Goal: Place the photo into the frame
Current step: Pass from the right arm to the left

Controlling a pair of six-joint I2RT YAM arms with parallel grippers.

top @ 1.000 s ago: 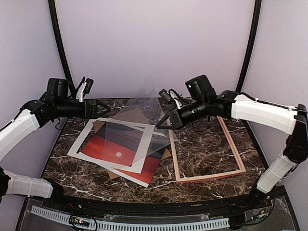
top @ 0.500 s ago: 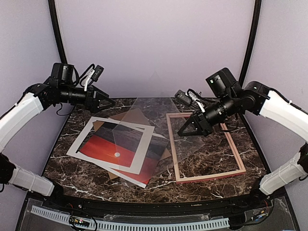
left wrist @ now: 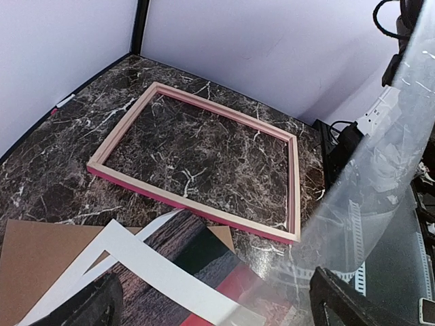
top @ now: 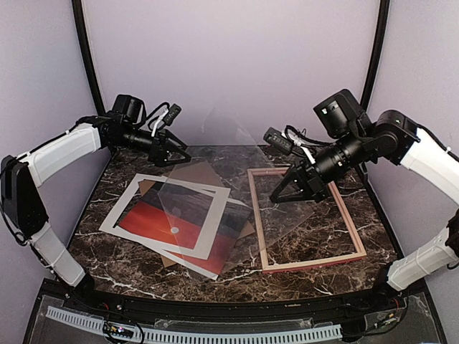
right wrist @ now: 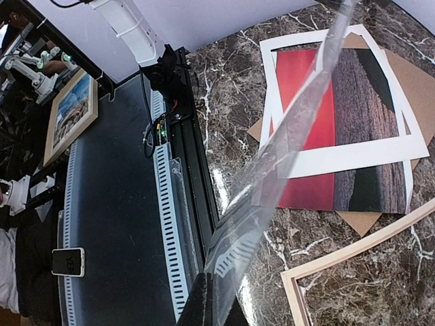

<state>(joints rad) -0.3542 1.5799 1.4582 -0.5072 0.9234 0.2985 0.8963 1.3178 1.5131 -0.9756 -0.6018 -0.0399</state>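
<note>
**Photo** (top: 154, 218) – flat print with a red sky, a small white sun and dark water. It lies face up on the left half of the table (top: 129, 269), its long axis running about 10 to 4 o'clock in the top view. A white mat (top: 123, 204) lies skewed over it, and brown cardboard (left wrist: 41, 258) sits underneath with its corners poking out.

**Frame** (top: 312, 261) – thin rails of pale wood with pink outer faces. It lies flat at 3 o'clock of the photo, just beside it, long axis near 12 to 6. Bare marble shows inside it.

**Pane** (right wrist: 293, 129) – a clear, glossy, slightly flexing sheet. It is tilted steeply above the frame's far-left part and is not yet seated. Whether its low edge touches a rail cannot be told.

**Right gripper** (top: 283, 192) – clamped on the pane's edge, above the frame.

**Left gripper** (top: 181, 157) – jaws wide and holding nothing, near the far edge of the table. The photo lies at its 6 o'clock, so this is the nearer arm.

**Key relation** – the pane's long side probably has to line up with the frame's 12-to-6 axis before it can drop in. After that the photo has to travel toward 3 o'clock and turn to match. The thin print lies flat on a smooth board, so lifting an edge is likely to be fiddly.
</note>
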